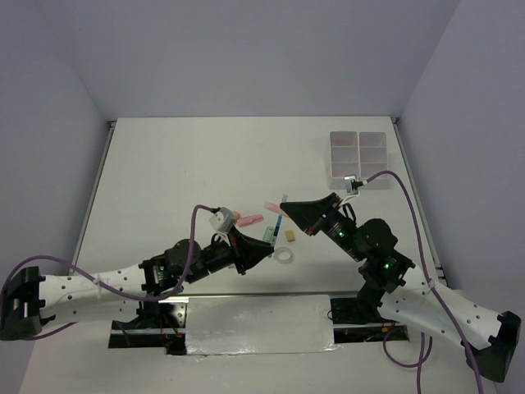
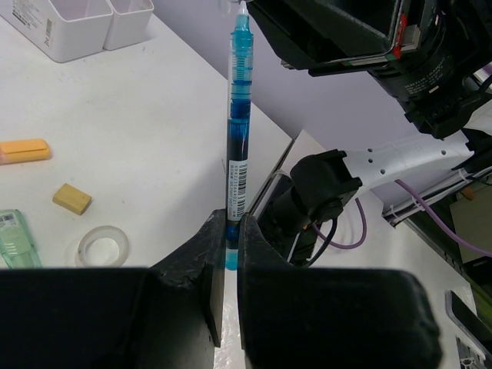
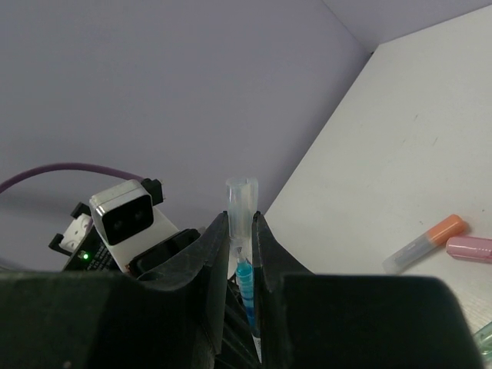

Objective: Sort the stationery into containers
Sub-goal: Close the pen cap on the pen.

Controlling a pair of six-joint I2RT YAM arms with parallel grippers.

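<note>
A blue pen [image 1: 279,223] with a clear cap is held at both ends above the table's middle. My left gripper [image 1: 267,245] is shut on its lower end [image 2: 237,115]; the gripper [image 2: 231,238] has the barrel between its jaws. My right gripper [image 1: 285,205] is shut on the capped upper end [image 3: 241,201], the gripper [image 3: 241,224] pinching the clear cap. The white compartment trays [image 1: 358,156] stand at the far right, but at the upper left in the left wrist view [image 2: 77,27]. Below lie a tape ring [image 1: 284,257], yellow eraser [image 1: 291,236], green packet [image 1: 268,235] and pink marker [image 1: 250,220].
The left wrist view shows an orange-capped marker [image 2: 23,150], the eraser [image 2: 72,198], the tape ring [image 2: 102,246] and the green packet [image 2: 15,238] on the table. The right wrist view shows an orange-capped marker [image 3: 427,242] and a pink marker [image 3: 470,247]. Walls enclose the table.
</note>
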